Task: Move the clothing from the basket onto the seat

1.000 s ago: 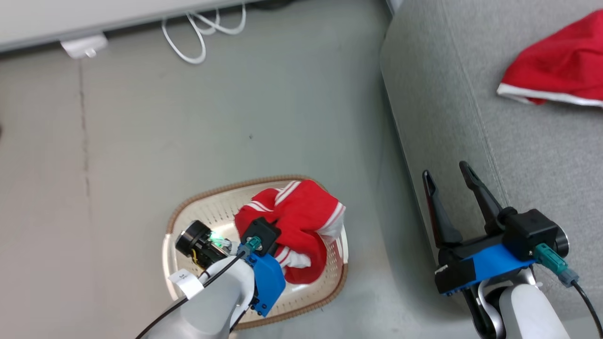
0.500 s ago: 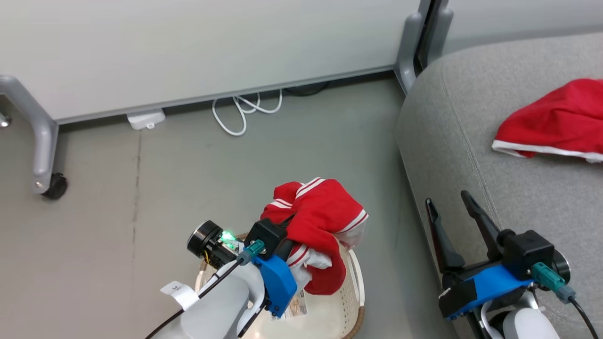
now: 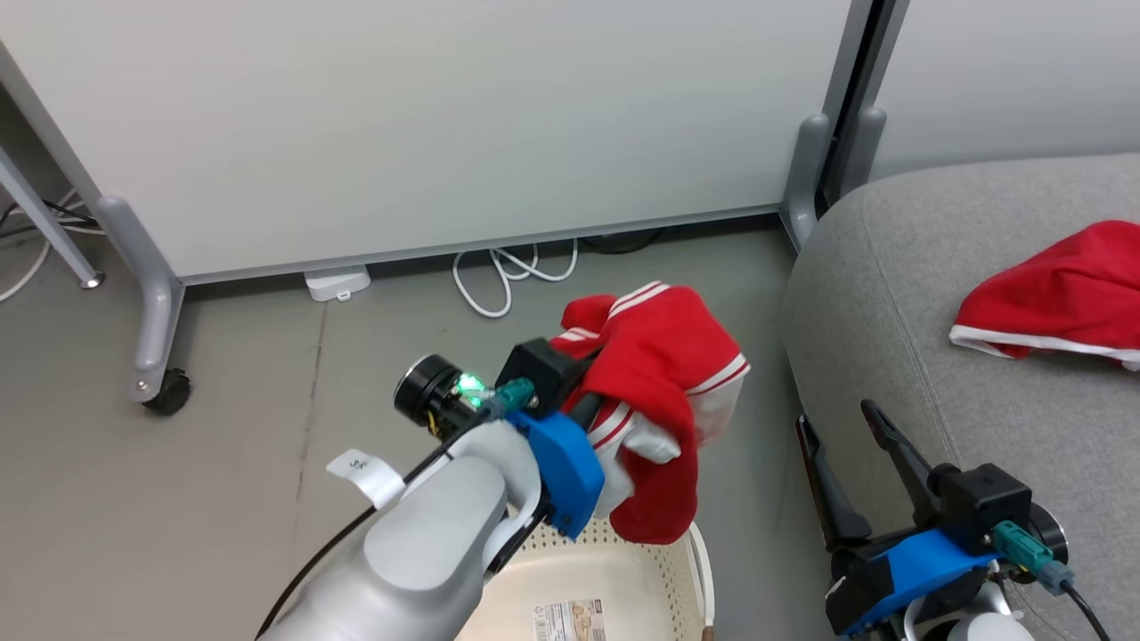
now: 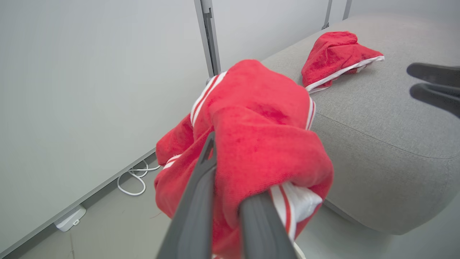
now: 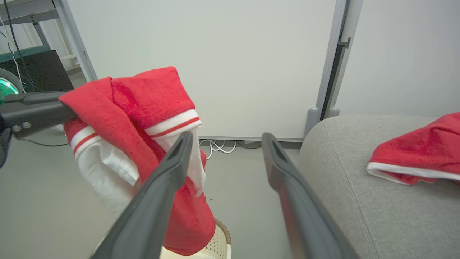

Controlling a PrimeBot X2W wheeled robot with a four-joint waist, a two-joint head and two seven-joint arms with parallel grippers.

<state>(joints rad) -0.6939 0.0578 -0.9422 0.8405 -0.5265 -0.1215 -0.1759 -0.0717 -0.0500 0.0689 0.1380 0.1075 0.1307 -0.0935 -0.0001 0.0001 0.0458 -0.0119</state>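
The held garment (image 3: 663, 356) is covering the fingertips of the left gripper (image 4: 230, 172); picture edges are cutting off the basket (image 3: 663, 570) and the other garment (image 3: 1060, 294).

1. Seat (image 3: 899, 294) near edge free; red garment (image 3: 1060, 298) lies further right.
2. Right gripper (image 3: 835, 413) stands beside seat's front, in the way.
3. Panel (image 3: 445, 133) walls off the far side.

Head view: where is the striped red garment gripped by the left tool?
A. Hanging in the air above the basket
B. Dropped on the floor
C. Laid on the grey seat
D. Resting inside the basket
A: the left tool is shut on the striped garment, which hangs above the basket, short of the seat where another red garment lies.
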